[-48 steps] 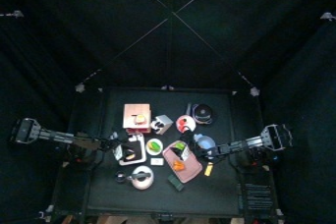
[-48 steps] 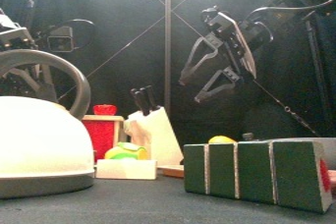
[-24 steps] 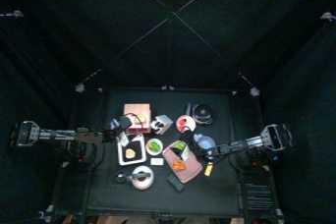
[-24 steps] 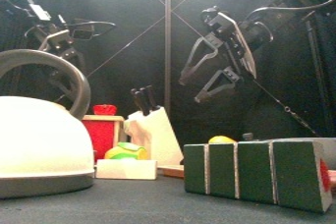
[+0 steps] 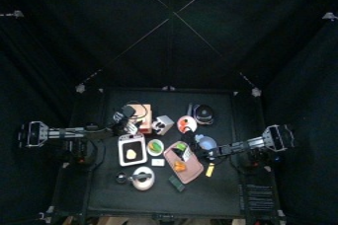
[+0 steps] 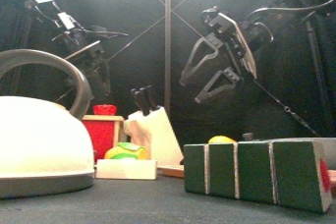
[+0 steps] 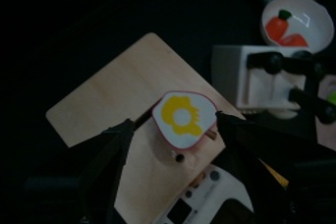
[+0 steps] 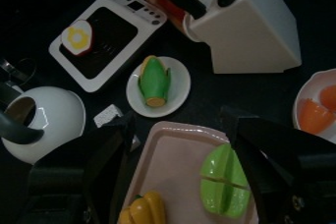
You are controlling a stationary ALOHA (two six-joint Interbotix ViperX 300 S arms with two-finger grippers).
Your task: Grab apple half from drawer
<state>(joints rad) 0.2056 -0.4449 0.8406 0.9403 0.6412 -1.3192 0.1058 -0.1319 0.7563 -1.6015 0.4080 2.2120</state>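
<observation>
Salmon-tan flat top of the drawer (image 7: 105,110) fills the left wrist view; the box sits at the back left of the worktop (image 5: 224,194) clutter, seen from above

- left tool (image 7: 176,128): jaws spread wide over the apple half (image 7: 182,118), one jaw on each side of it. Cut face points at the camera, pale with a yellow centre and a red rim at its lower edge
- the apple half is on top of the drawer. From above, the left arm is over the drawer's left part
- front view: left arm is raised high at the left, behind the kettle (image 6: 39,154)
- right tool (image 8: 178,144): jaws spread wide, nothing between them, hanging above the pink tray (image 8: 171,169)
- the tray carries a green sliced piece (image 8: 223,179) and a yellow piece at its near edge; can't tell what the yellow one is
- near the tray in the right wrist view: a small plate with a corn cob (image 8: 157,81), a white knife block (image 8: 243,22) with black handles, and a white toy stove with the other apple half
- left wrist view also catches a white bowl with a carrot piece (image 7: 296,22), well apart from the drawer
- front view: the right arm hangs over the middle right, above a row of green blocks (image 6: 256,174) at the front edge
</observation>
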